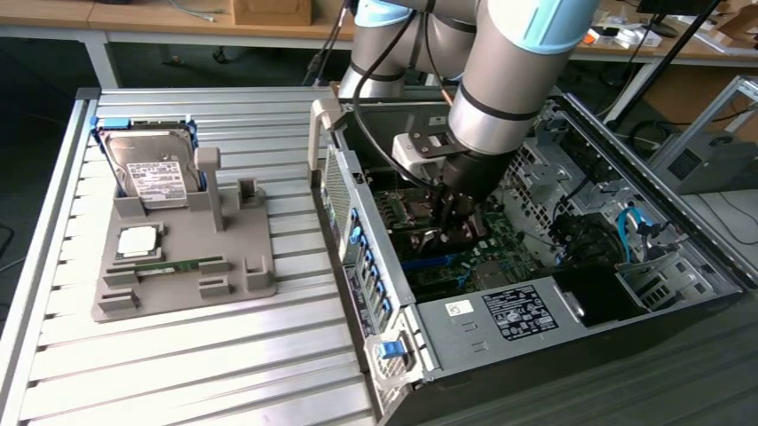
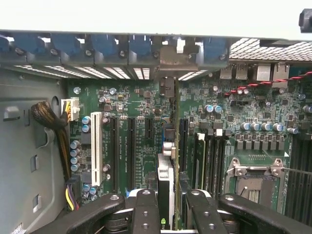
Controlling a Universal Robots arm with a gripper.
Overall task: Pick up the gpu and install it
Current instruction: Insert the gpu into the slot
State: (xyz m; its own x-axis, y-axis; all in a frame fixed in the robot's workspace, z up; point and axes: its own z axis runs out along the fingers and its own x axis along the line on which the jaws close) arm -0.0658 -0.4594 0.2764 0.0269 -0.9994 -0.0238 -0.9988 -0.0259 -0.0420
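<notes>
end effector (image 1: 460, 222): inside computer case (image 1: 346, 209), over motherboard (image 1: 477, 263) | hard drive (image 1: 152, 173): in holder (image 1: 177, 277)

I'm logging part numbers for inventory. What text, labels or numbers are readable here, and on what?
Nothing can be read.
The hard drive label: print too small.
The black label on the case: white print, blurred.
The white sticker beside it: unreadable.
The motherboard print: too small.
The gpu held in the fingers: no legible marking.
</notes>
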